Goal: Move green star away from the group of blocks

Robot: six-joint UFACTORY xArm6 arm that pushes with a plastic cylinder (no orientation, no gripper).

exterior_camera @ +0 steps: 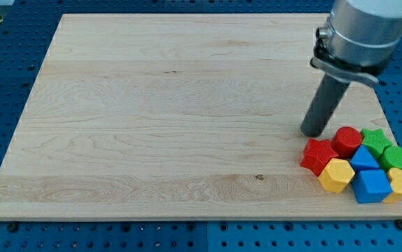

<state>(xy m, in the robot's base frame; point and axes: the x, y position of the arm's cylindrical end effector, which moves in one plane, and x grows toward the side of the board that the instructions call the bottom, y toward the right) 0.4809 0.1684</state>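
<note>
The green star (pixel 375 141) sits at the top right of a tight cluster of blocks near the board's bottom right corner. It touches a red cylinder (pixel 347 141) on its left and a green round block (pixel 397 157) below right. My tip (pixel 314 133) rests on the board just left of and above the cluster, close to the red cylinder and a red block (pixel 318 155). The tip is about a block's width from the red cylinder and is apart from the green star.
The cluster also holds a blue triangle-like block (pixel 364 159), a blue cube (pixel 371 185), a yellow hexagon (pixel 336 174) and a yellow block (pixel 400 182). The wooden board (pixel 159 112) lies on a blue pegboard table; its right edge runs close to the cluster.
</note>
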